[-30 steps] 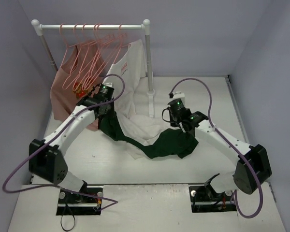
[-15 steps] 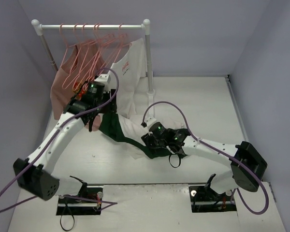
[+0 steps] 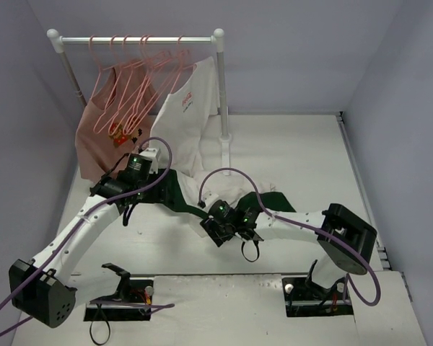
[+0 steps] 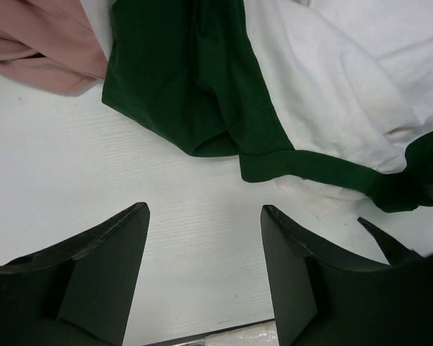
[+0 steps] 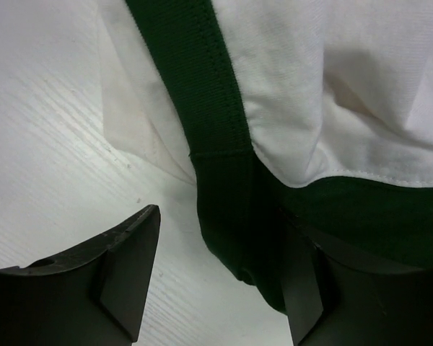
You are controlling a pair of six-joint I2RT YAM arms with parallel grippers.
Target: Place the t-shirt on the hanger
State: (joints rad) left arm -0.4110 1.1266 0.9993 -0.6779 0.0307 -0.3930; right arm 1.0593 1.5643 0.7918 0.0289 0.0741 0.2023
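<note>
Where the white tabletop (image 3: 310,151) is seen from above, the white-bodied fabric t-shirt with dark green sleeves (image 3: 227,194) is found crumpled at centre. Left gripper (image 4: 206,216): jaws spread, nothing held, green sleeve at 12 o'clock. Right gripper (image 5: 220,216): jaws spread around a green band. Thin pink triangular hangers (image 3: 130,79) are hung at 11 o'clock.

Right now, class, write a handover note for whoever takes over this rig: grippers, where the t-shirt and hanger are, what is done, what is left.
Left gripper: open, empty, over the table near a green sleeve.
Right gripper: open, green hem between its fingers, not gripped.
T-shirt: crumpled on the table.
Pink hangers: on the rail.
Done: nothing.
Left: fetch a hanger, dress it.
</note>
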